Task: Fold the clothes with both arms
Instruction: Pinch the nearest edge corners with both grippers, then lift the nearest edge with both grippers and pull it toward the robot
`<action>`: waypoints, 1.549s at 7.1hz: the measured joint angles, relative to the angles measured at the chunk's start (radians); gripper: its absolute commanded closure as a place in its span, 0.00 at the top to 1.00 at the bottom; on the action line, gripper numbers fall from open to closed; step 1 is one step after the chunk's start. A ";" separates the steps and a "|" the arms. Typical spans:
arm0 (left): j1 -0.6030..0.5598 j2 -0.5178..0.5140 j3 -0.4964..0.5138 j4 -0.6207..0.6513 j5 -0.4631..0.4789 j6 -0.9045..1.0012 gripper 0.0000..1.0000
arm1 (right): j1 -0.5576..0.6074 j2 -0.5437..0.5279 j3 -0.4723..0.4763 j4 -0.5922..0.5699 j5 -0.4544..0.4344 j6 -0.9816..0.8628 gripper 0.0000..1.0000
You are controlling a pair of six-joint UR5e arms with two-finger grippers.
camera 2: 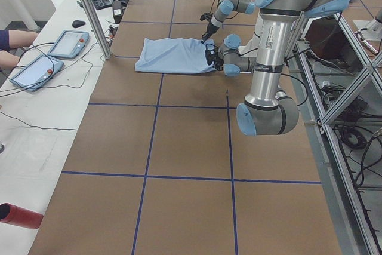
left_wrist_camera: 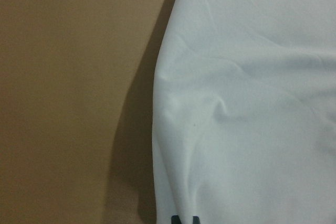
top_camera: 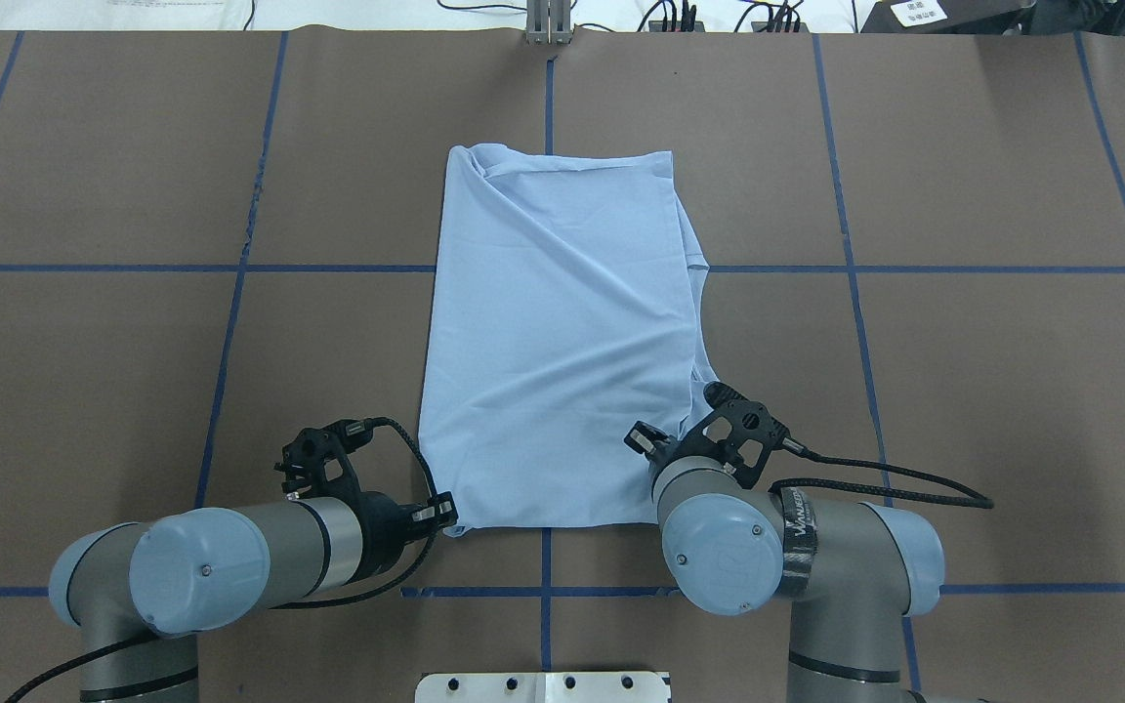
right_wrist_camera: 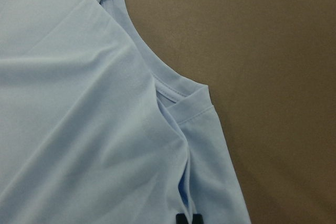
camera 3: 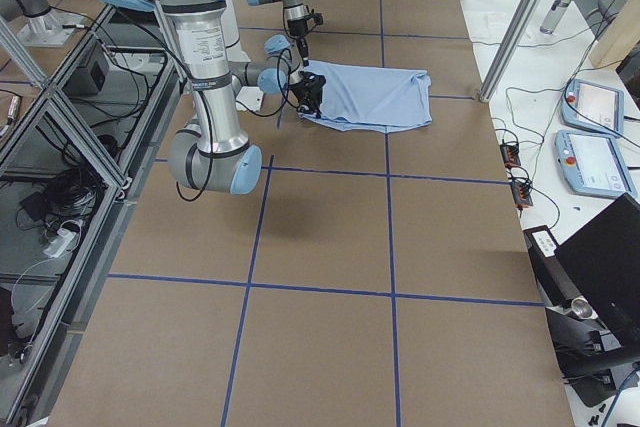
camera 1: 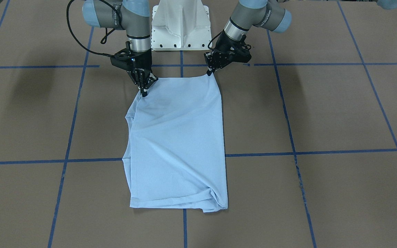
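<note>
1. T-shirt (camera 1: pixel 177 137): pale blue, lies folded lengthwise into a long strip at the middle of the brown table (camera 1: pixel 322 110), with its layers uneven along the robot's right side.
2. Left gripper (camera 1: pixel 210 73): pinches tight on the strip's near corner.
3. Right gripper (camera 1: pixel 144 92): clamps closed on the other near corner.

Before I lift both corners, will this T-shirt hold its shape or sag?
Probably floppy: the T-shirt lies in soft wrinkles, so it should sag between the left gripper and right gripper. Its thin, flat layers suggest it is light. The folded-under sleeve may slide loose.
</note>
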 measured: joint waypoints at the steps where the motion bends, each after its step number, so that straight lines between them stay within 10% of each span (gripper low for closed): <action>1: -0.001 0.001 -0.009 0.001 0.000 0.001 0.00 | 0.006 0.007 0.006 0.000 0.000 0.000 0.00; 5: -0.012 0.014 -0.248 0.213 -0.049 0.004 0.00 | 0.018 -0.018 0.165 -0.027 0.006 0.001 0.00; 9: -0.012 -0.007 -0.571 0.582 -0.108 0.003 0.00 | -0.072 -0.005 0.512 -0.401 0.022 0.083 0.00; 11: -0.017 -0.033 -0.576 0.647 -0.137 0.003 0.00 | -0.085 0.039 0.498 -0.455 0.021 0.090 0.00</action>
